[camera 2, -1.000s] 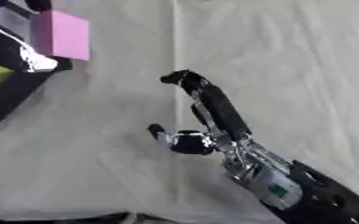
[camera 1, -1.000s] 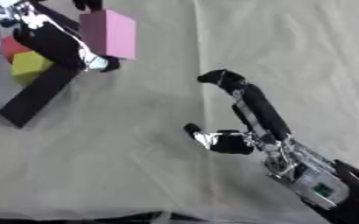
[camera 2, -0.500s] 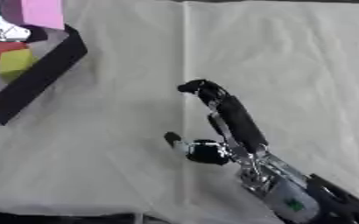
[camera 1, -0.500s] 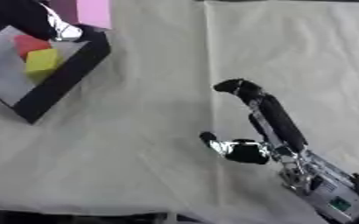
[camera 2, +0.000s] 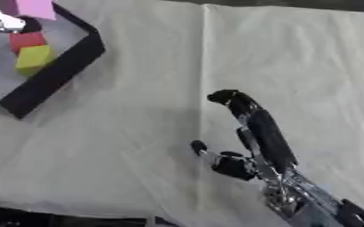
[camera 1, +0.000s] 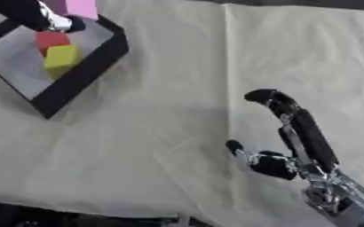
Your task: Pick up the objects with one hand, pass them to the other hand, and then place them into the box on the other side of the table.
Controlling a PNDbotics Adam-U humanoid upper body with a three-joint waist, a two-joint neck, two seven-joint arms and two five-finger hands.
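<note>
A black-rimmed box [camera 1: 84, 75] with a grey floor lies at the upper left and holds a red block [camera 1: 51, 39] and a yellow block [camera 1: 62, 57]. My left hand [camera 1: 37, 15] hangs over the box's far corner, its fingers curled on a pink block [camera 1: 80, 8] that the top edge of the view cuts off. My right hand [camera 1: 306, 135] hovers over the cloth at the lower right, well away from the box. It is open, fingers curved and pointing away from me, thumb [camera 1: 247, 155] out to the left, nothing in it.
A cream cloth [camera 1: 177, 66] with a fold line [camera 1: 225, 44] covers the table. The table's front edge [camera 1: 29, 213] runs dark along the bottom left.
The whole picture has shifted, so the camera moved. The left hand has carried the pink block from beside the box's right rim to above its far corner. The right hand stays open.
</note>
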